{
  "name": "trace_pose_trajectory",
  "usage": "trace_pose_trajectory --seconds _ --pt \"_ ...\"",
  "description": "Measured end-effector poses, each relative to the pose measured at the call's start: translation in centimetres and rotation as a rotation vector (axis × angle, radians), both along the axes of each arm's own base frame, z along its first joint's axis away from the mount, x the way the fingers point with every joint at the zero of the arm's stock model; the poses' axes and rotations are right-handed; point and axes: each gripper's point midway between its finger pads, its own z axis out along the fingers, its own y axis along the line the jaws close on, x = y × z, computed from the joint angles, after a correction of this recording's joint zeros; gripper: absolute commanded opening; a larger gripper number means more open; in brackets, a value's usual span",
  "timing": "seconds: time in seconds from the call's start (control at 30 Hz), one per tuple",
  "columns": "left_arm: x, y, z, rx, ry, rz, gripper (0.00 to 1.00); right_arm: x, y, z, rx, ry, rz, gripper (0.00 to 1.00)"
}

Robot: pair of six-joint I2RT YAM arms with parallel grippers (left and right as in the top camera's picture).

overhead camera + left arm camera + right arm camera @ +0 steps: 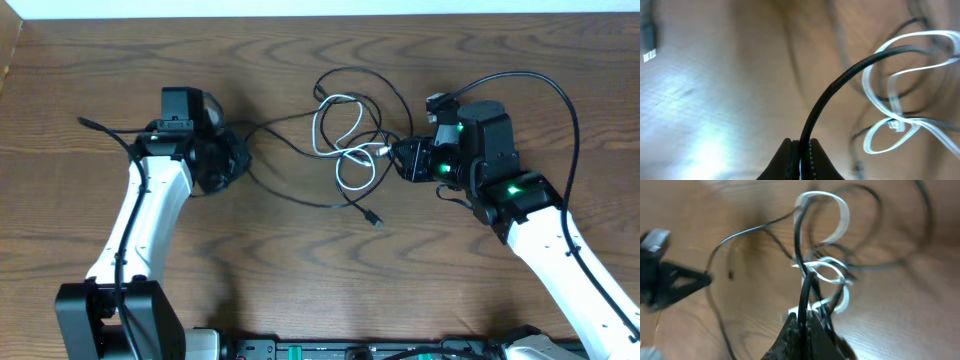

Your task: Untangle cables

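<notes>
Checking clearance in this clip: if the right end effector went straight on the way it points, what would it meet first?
The right end effector, shut on a black cable, would likely meet the looped white cable first, just ahead. The view is blurry, so a black strand may come sooner.

White cable [896, 125] blurred, runs off R edge; plug [648, 35] cut at L edge.
</notes>
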Motion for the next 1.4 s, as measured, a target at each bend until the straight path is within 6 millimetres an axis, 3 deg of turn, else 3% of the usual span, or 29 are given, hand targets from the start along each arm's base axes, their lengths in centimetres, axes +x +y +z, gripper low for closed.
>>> trace_pose_trajectory --seconds 0.07,0.17,0.27,0.5,0.67,0.83,0.97,1.07,1.17,1.23,1.4 --pt "-1.0 1.5 -0.7 0.09 0.047 0.021 0.07 -0.4 -1.8 -1.7 -0.04 0.095 -0.112 0.01" --pt "-2.1 4.7 -1.3 0.264 0.097 0.07 0.08 -1.4 -6.3 -4.3 -0.146 0.233 -0.325 0.01" --pt "-2.3 7.3 -1.2 0.376 0.107 0.12 0.07 -2.3 -10.7 -5.7 -0.251 0.304 -0.497 0.01" --pt "-2.5 13.9 -0.6 0.494 0.101 0.306 0.08 -3.6 -18.7 -6.6 -0.386 0.375 -0.768 0.01" --pt "-2.9 16.9 -0.5 0.46 0.095 0.422 0.07 -3.3 -21.1 -6.4 -0.372 0.373 -0.829 0.01" --pt "-1.8 16.6 -0.5 0.348 0.048 0.46 0.08 -1.3 -19.3 -5.7 -0.305 0.296 -0.689 0.01" --pt "-0.3 13.6 -0.4 0.217 0.007 0.402 0.07 0.8 -15.3 -4.1 -0.185 0.184 -0.444 0.01" --pt "0.7 9.9 -0.2 0.122 -0.017 0.301 0.08 1.2 -11.6 -2.7 -0.088 0.112 -0.25 0.01" --pt "1.1 6.1 0.0 0.054 -0.029 0.193 0.33 0.6 -8.1 -1.6 -0.013 0.074 -0.085 0.01" --pt "1.2 3.6 0.2 0.019 -0.033 0.122 0.44 0.1 -6.7 -1.3 0.01 0.067 -0.023 0.01" --pt "0.6 -2.0 0.4 -0.025 -0.041 -0.058 0.58 -0.9 -4.5 -1.0 0.034 0.064 0.065 0.01"
